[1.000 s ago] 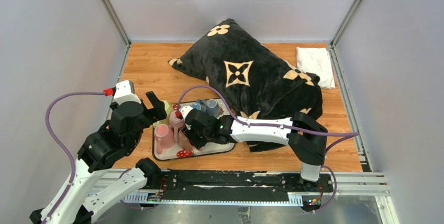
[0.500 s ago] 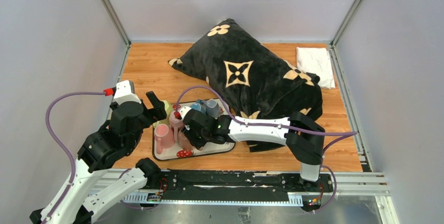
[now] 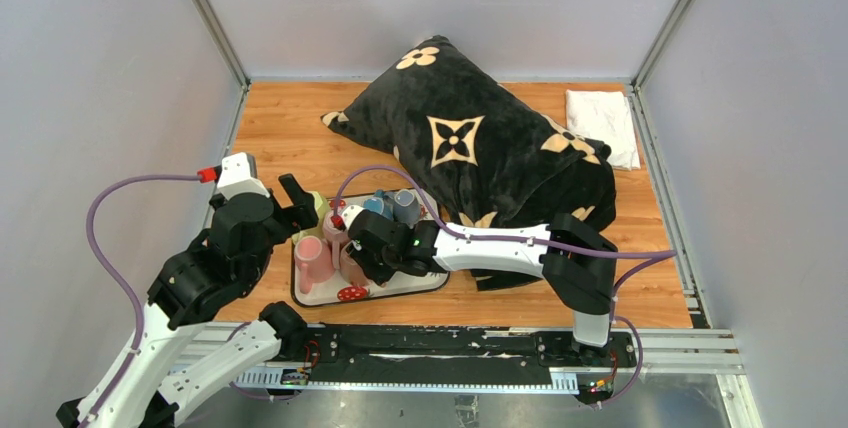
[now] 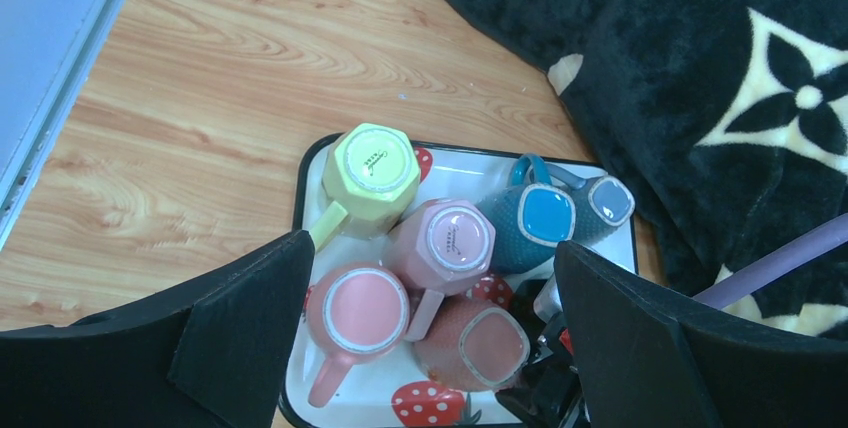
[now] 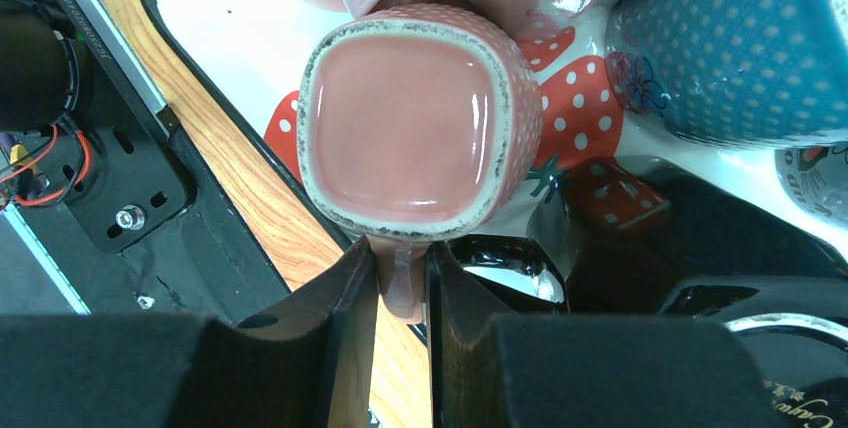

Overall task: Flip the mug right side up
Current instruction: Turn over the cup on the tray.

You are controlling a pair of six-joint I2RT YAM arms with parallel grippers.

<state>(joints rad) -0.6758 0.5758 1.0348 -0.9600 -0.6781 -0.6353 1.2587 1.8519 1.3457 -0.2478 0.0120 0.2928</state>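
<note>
One dotted pink mug (image 5: 410, 138), base-up on tray (image 4: 352, 393), handle (image 5: 401, 295) at 4 o'clock — R gripper (image 5: 402, 260) pinched it; L gripper (image 4: 430, 253) gaped wide.

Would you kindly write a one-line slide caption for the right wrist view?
Right gripper pinches the upside-down dotted pink mug by its handle on the strawberry-print tray.

Black pillow (image 3: 470, 148) mid-table; white cloth (image 3: 603, 123) far-right corner.

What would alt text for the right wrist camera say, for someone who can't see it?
The right end effector pinches the handle of an upside-down pink dotted mug on a strawberry-print tray. A blue dotted mug stands beside it.
</note>
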